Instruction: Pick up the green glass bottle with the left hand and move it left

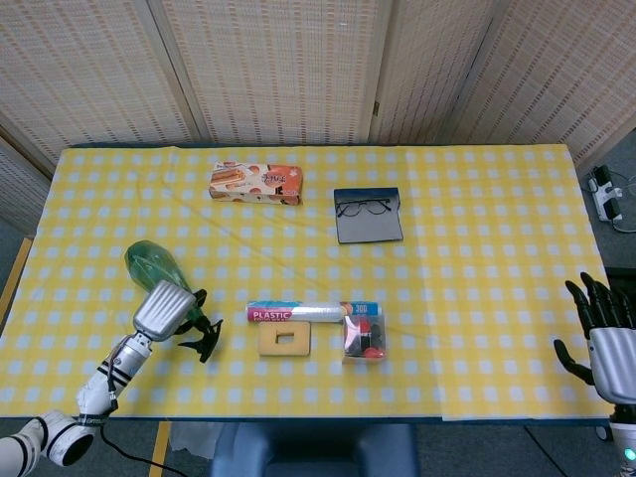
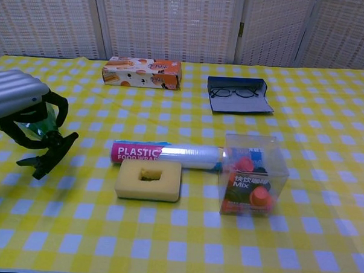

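Observation:
The green glass bottle (image 1: 151, 266) with a black trigger nozzle (image 1: 203, 337) is held slanted near the table's left front. My left hand (image 1: 165, 309) grips it around the neck, fingers curled about the green glass (image 2: 37, 122). In the chest view the left hand (image 2: 15, 100) hides most of the bottle, and the nozzle (image 2: 46, 156) points down and left, seemingly raised off the cloth. My right hand (image 1: 602, 333) hangs over the table's right edge near the front corner, fingers spread, holding nothing.
A plastic wrap roll (image 2: 166, 154), a yellow sponge (image 2: 148, 180) and a clear box of small items (image 2: 253, 176) lie right of the bottle. Further back are a snack box (image 2: 142, 72) and glasses in a dark case (image 2: 239, 94). The yellow checked cloth (image 1: 477, 248) covers the table.

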